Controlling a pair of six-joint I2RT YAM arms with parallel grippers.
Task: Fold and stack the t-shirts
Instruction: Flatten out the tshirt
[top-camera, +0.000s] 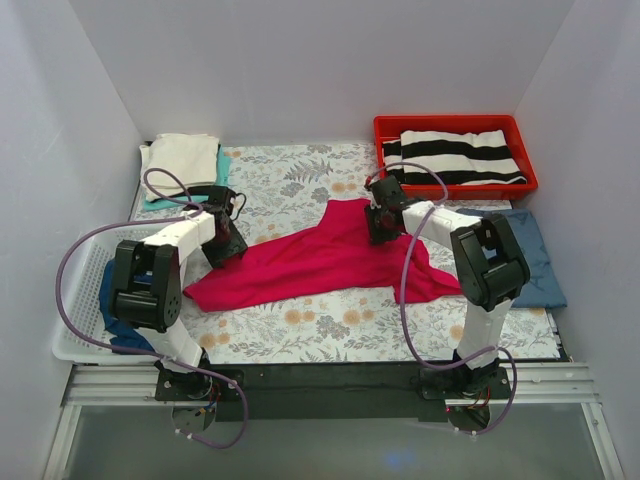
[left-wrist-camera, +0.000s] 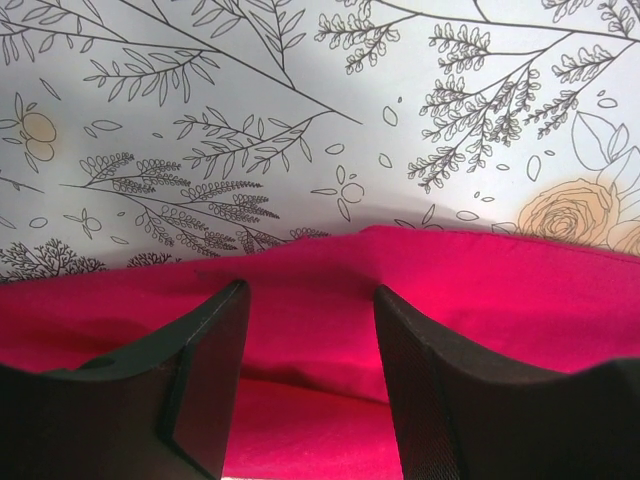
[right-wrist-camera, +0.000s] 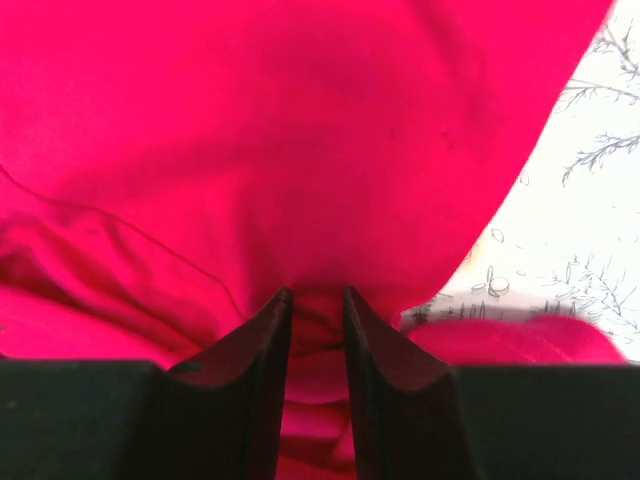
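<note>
Flanking the crimson t-shirt (top-camera: 310, 262), left fingers (left-wrist-camera: 200, 380) stand released; whether right fingers (right-wrist-camera: 240, 370) grasp it, cannot tell; red tray (top-camera: 450, 121) beyond.

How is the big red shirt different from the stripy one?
The red t-shirt is one plain colour; the striped shirt has black and white bands. The red t-shirt lies spread out and rumpled on the flowery table; the striped shirt sits folded in the red tray. The red t-shirt covers more room than the striped shirt. Both are cloth tops.
</note>
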